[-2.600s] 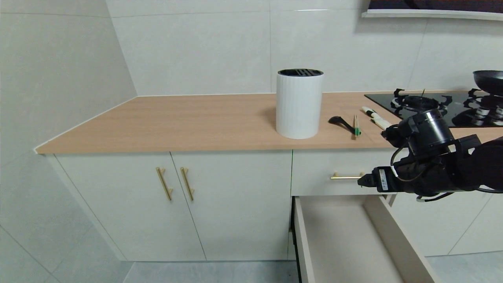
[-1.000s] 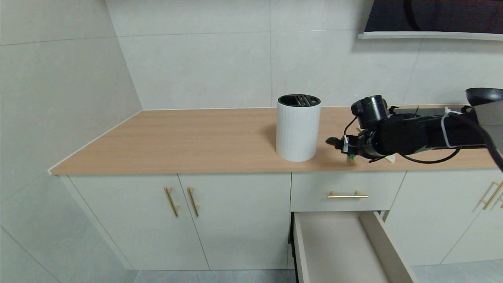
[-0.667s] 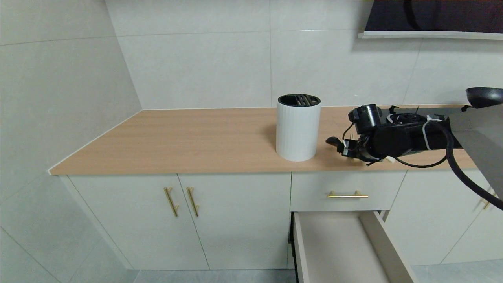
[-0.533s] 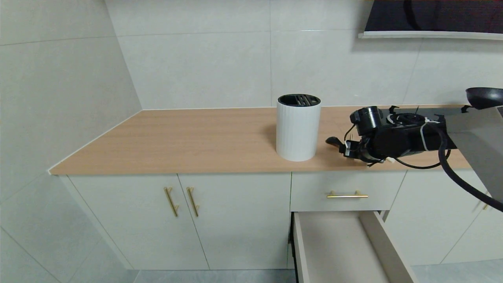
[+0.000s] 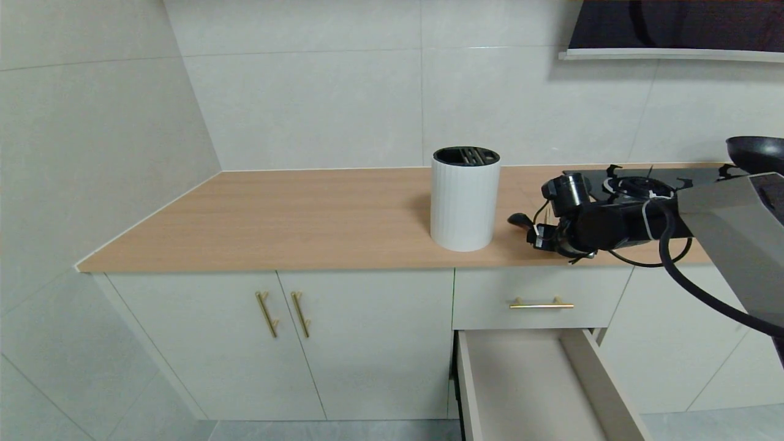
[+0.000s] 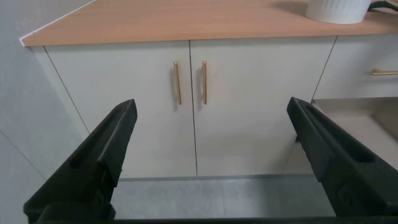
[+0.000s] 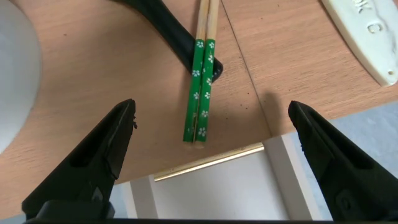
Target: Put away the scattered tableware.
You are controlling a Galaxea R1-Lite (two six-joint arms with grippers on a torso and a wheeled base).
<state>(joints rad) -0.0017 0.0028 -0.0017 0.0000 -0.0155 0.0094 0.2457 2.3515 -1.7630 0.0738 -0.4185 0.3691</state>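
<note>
Right wrist view puts me just over the right claw (image 7: 211, 112), and its two black fingers are spread wide with nothing between them. Directly under that gap lies a pair of chopsticks (image 7: 202, 93) with green flowered ends. They lie side by side near the front edge of the wooden countertop (image 7: 93, 124), and their green ends cross the handle of a black spoon (image 7: 177, 37). A white-handled utensil (image 7: 364, 37) lies a little farther off on the same board, apart from the chopsticks.

From the head view, the claw hangs low over the counter to the right of the white ribbed utensil holder (image 5: 463, 199), with the spoon's bowl poking out between them. Behind the arm sit the gas hob (image 5: 637, 182) and a dark pan (image 5: 756, 150). Below the counter a drawer (image 5: 527, 386) is pulled out, and what I can see of it holds nothing.

The left claw (image 6: 211, 118) is low down facing the cabinet doors (image 6: 189, 81), fingers apart and holding nothing.

By my reckoning the job has barely begun. All three pieces are on the counter and nothing has been picked up. The claw looks lined up for the chopsticks first, with the spoon and the white-handled piece to follow.
</note>
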